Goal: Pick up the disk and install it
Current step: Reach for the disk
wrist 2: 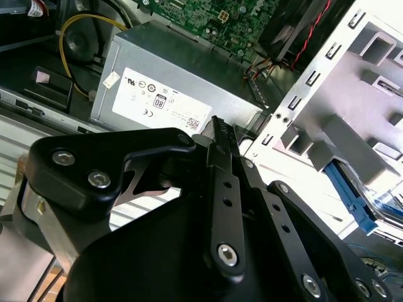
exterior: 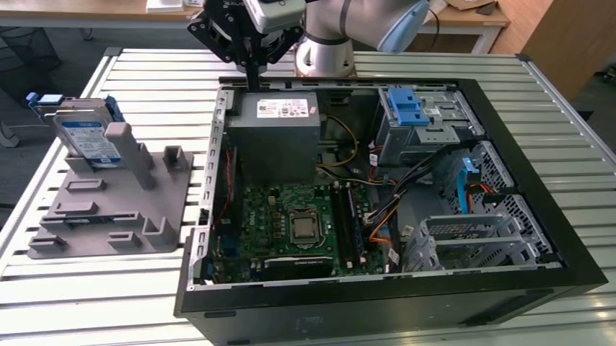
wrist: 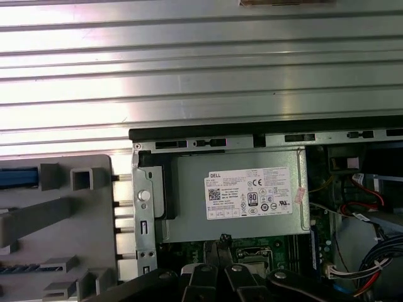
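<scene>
The gripper (exterior: 252, 85) is hanging above the grey box (exterior: 279, 133) in the computer case (exterior: 385, 306). In the second wrist view its fingers (wrist 2: 219, 135) are pressing together, empty. In the exterior view the disk (exterior: 85, 137) is standing in the grey holder (exterior: 115, 209), well apart.

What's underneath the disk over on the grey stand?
The disk stands tilted on the grey stand, which sits on the slatted table. A grey post on the stand covers part of its lower edge, so the seat there cannot be seen.
</scene>
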Tool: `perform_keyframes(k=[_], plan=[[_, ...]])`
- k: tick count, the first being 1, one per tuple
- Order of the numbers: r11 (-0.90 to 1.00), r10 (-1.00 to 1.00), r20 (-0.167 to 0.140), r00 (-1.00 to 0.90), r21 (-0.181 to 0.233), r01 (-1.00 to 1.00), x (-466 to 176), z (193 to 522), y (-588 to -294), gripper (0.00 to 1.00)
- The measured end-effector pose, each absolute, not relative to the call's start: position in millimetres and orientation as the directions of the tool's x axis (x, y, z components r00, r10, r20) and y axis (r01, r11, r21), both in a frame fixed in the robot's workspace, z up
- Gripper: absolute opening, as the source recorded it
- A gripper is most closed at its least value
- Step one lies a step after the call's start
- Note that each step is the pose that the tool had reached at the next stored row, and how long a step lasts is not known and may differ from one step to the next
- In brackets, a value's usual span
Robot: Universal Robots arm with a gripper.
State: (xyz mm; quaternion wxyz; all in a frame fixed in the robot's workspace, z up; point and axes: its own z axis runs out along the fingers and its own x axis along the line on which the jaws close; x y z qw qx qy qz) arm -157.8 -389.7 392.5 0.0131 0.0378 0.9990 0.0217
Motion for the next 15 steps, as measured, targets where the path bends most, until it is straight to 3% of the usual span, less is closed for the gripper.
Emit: perform_keyframes(k=[15], plan=[[0.996,0.076,-0.024,-0.997,0.044,0.075,-163.7,392.5,-389.5,0.11]])
